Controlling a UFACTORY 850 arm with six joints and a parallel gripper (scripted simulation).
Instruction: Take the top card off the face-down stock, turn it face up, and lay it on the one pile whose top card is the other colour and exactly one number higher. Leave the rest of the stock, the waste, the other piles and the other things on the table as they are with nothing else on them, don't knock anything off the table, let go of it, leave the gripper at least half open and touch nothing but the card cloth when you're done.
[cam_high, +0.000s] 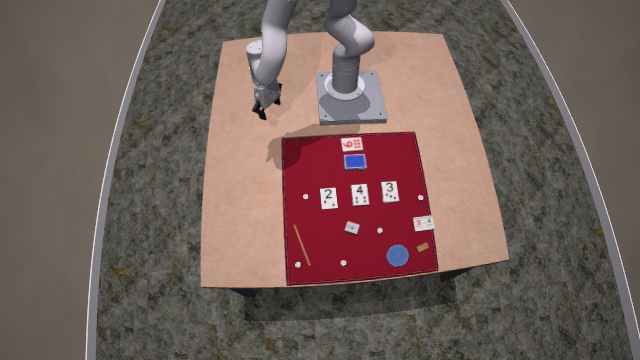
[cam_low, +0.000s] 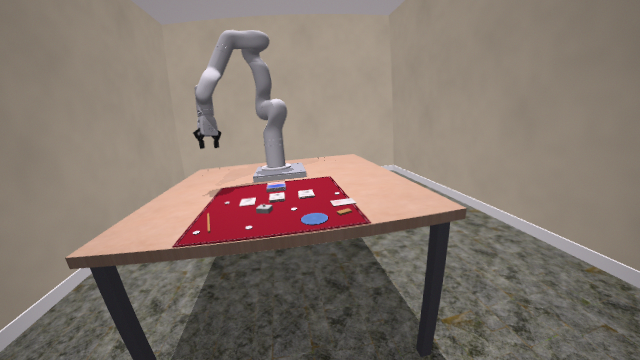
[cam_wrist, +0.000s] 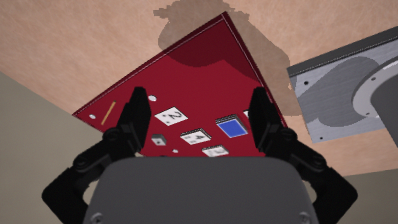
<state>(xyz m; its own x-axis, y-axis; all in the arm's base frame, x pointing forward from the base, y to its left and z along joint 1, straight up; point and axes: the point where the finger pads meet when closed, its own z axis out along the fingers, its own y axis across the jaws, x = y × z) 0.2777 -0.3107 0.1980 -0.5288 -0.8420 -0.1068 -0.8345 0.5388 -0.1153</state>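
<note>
My gripper (cam_high: 259, 112) (cam_low: 207, 143) (cam_wrist: 199, 99) is open and empty, high above the bare table to the back left of the red card cloth (cam_high: 310, 165) (cam_low: 227, 222) (cam_wrist: 200, 75). The face-down stock (cam_high: 355, 162) (cam_low: 276, 186) (cam_wrist: 232, 127) is a blue-backed stack near the cloth's back edge. The waste, a red 6 (cam_high: 352, 144), lies just behind it. In a row in front lie three piles topped by a black 2 (cam_high: 328, 198) (cam_low: 247, 202) (cam_wrist: 171, 116), a black 4 (cam_high: 360, 194) (cam_low: 276, 196) (cam_wrist: 195, 136) and a black 3 (cam_high: 390, 191) (cam_low: 306, 193) (cam_wrist: 216, 150).
The robot base (cam_high: 351, 97) stands behind the cloth. On the cloth lie a small grey block (cam_high: 352, 228), a thin stick (cam_high: 301, 244), a blue disc (cam_high: 397, 255), a small brown tile (cam_high: 422, 247), a face-up red card (cam_high: 423, 223) at the right edge, and several white chips.
</note>
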